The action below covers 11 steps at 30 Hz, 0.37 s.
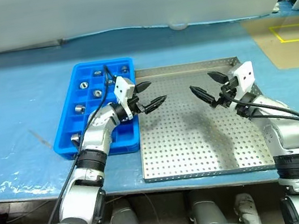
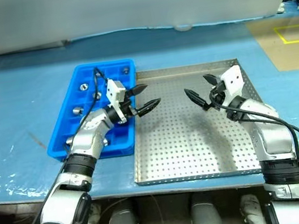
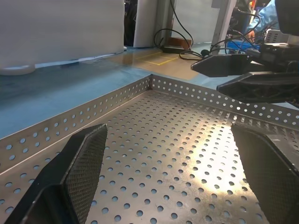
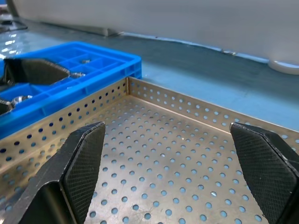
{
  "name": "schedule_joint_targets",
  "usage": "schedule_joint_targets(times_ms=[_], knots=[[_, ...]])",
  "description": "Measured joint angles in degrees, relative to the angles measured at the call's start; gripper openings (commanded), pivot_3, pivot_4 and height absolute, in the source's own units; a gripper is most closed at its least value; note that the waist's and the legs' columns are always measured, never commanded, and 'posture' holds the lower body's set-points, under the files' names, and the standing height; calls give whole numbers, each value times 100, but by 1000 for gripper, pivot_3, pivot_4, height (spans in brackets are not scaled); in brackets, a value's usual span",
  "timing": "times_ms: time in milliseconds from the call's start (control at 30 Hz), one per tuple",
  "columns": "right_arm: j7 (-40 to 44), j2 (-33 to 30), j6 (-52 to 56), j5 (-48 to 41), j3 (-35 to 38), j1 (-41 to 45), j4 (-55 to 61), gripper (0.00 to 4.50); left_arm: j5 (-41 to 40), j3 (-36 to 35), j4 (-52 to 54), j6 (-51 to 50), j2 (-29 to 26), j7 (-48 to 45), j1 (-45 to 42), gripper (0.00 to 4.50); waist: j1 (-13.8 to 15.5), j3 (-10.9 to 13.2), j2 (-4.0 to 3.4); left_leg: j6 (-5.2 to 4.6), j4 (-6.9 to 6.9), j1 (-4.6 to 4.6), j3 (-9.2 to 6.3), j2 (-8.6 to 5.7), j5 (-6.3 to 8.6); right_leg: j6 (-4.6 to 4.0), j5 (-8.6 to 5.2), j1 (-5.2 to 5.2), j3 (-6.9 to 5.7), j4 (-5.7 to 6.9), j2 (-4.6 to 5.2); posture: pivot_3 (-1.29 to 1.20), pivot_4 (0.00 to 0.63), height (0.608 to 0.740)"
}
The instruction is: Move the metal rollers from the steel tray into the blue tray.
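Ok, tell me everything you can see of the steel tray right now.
The steel tray is a large square of silver-grey metal with a perforated floor and a low perforated rim. It lies flat on the blue-covered table, its left edge close against the blue tray. No rollers show on its visible floor. The left gripper and right gripper hover open above it, touching nothing.

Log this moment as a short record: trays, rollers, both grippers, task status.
steel tray: perforated floor bare, no rollers seen on it
blue tray: directly beside the steel tray, on the robot's left
metal rollers: several sit in the blue tray's compartments
left gripper: open, holding nothing, above the steel tray near its edge by the blue tray
right gripper: open, holding nothing, above the steel tray's far right part
task status: transfer looks finished, judging by the bare steel tray
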State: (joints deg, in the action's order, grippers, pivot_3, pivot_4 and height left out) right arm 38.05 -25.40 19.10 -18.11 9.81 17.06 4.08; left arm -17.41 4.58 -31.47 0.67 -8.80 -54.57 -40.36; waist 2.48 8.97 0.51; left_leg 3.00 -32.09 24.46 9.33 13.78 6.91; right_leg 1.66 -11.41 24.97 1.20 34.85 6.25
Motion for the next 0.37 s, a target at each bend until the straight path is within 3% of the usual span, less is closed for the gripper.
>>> schedule_joint_targets(times_ms=[367], knots=[[40,1,-432,193,-337,169,-408,4467,264,17,-165,223,-7,-26,1,4463,4,0,0,-25,-1,-7,33,0,15,2,-1,4,26,-12,2,-163,150,740]])
